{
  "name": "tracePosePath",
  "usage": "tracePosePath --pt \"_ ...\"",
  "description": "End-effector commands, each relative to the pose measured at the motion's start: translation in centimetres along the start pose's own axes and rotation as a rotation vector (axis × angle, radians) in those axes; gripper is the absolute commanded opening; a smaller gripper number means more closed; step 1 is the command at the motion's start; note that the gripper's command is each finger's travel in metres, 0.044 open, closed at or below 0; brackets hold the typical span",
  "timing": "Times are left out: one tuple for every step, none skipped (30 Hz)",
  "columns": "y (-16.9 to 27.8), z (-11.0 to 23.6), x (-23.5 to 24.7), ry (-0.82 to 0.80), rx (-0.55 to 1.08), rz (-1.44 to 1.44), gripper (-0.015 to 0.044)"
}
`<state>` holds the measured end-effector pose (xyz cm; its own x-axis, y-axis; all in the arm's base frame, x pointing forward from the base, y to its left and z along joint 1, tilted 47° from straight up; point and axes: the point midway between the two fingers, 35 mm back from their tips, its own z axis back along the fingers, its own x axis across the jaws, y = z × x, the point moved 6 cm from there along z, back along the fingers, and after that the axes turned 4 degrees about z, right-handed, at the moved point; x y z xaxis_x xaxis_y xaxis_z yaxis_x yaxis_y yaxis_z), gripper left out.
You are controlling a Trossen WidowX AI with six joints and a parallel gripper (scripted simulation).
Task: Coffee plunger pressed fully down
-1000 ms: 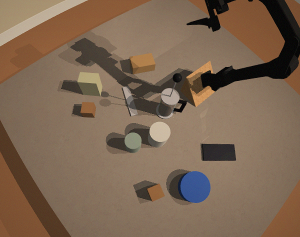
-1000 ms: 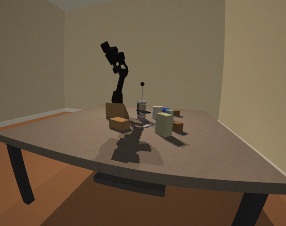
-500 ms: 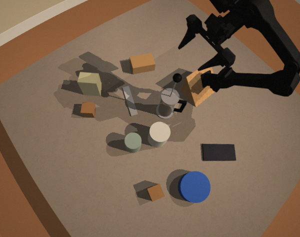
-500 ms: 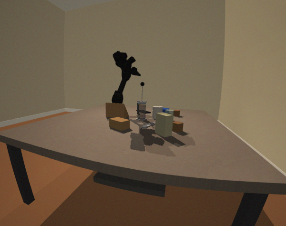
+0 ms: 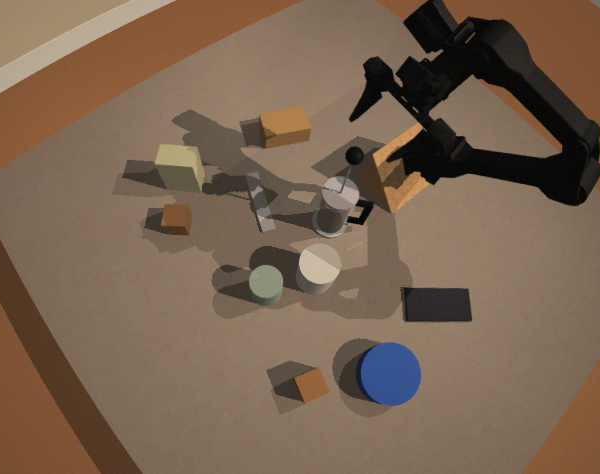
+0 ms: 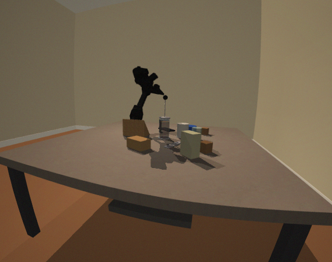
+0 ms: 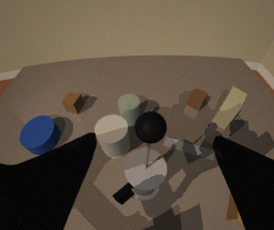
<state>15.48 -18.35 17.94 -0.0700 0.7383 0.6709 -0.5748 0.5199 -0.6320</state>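
The pressing has not begun: the coffee press stands upright near the middle of the table, and its plunger knob sits high on a long exposed rod, so the plunger is at or close to the top of its travel. The gripper hangs above and to the far right of the knob in the top view, its fingers spread wide with nothing between them, and it touches neither the knob nor the glass. In the wrist view the knob lies between the two dark fingers and a little ahead of them, with the lid of the press below it, which suggests the arm is roughly lined up over the plunger but not yet down on it. From the exterior view the fingertip end of the gripper appears just beside and slightly above the knob; whether there is a small gap or contact there is too fine to tell, though the other views point to a gap. What remains is nearly everything: settling onto the knob, driving it straight down the full length of the rod, and then releasing. The orange wedge block just beside the press on the right and the cream cylinder close on the near side leave little room for sideways slip.
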Motion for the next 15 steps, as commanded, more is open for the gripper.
tracePosePath --pt "0.2 -0.6 0.1 -0.001 -0.001 -0.004 0.0440" --pt "0.2 -0.8 0.1 -0.001 -0.001 -0.004 0.0440" --pt "0.2 -1.0 0.0 0.000 0.000 -0.004 0.0440" --pt "0.2 -1.1 0.0 0.000 0.000 -0.004 0.0440" --pt "0.2 -1.3 0.0 0.000 0.000 -0.004 0.0440" --pt "0.2 -1.4 0.0 0.000 0.000 -0.004 0.0440" --pt "0.1 -1.6 0.0 0.000 -0.001 -0.004 0.0440" --pt "0.1 -1.7 0.0 0.000 -0.001 -0.003 0.0440" --pt "0.1 -1.9 0.0 0.000 -0.001 -0.003 0.0440" --pt "0.1 -2.1 0.0 0.000 -0.001 -0.003 0.0440" --pt "0.1 -2.2 0.1 -0.001 -0.002 -0.003 0.0440" --pt "0.1 -2.4 0.1 -0.001 -0.002 -0.003 0.0440" --pt "0.1 -2.5 0.1 -0.002 -0.002 -0.002 0.0440" --pt "0.1 -2.7 0.1 -0.002 -0.003 -0.002 0.0440" --pt "0.1 -2.8 0.1 -0.003 -0.003 -0.002 0.0440"
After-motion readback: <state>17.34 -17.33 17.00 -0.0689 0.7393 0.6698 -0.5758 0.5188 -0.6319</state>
